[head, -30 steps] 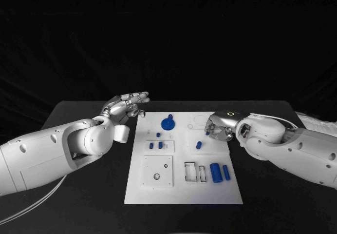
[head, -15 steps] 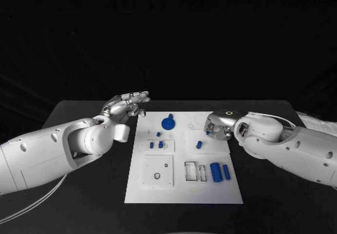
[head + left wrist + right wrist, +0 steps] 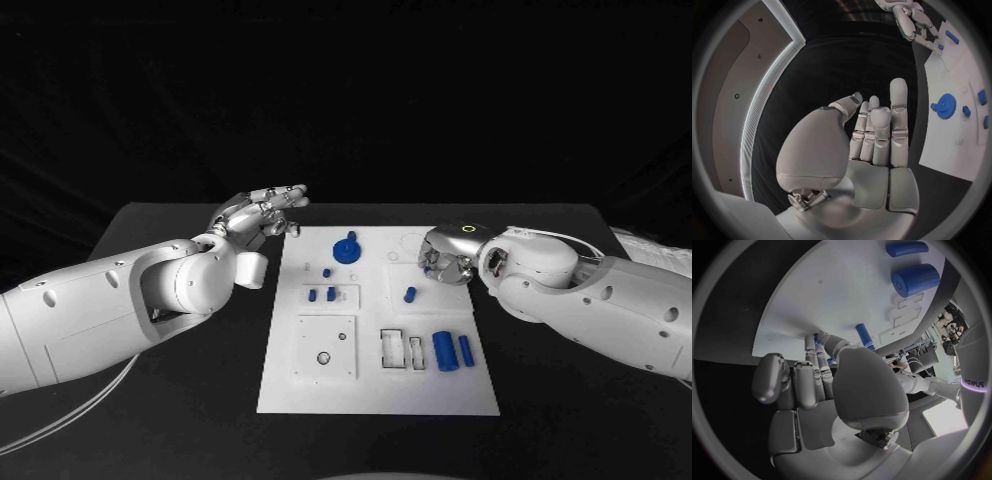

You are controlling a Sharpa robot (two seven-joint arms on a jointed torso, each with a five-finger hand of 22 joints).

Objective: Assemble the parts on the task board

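here the right hand point(image 3: 446, 257), fingers curling over the task board point(image 3: 378, 385), apparently pinching a small blue part point(image 3: 816, 339), is sitting nearest; the left hand point(image 3: 260, 217) is hovering flat-fingered, holding nothing.

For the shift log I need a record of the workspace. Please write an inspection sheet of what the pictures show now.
Surface: black table, with the white task board in its middle.
Job's things: blue gear at the far end of the board; small blue pegs stand mid-board; two blue cylinders lie at the near right.
Clutter: nothing seen.
Hands: left hand raised off the board's far left corner, fingers straight, holding nothing; right hand low over the board's far right, fingers curled around a small blue part.
Cables: white cable under the left arm.
Surroundings: dark backdrop.
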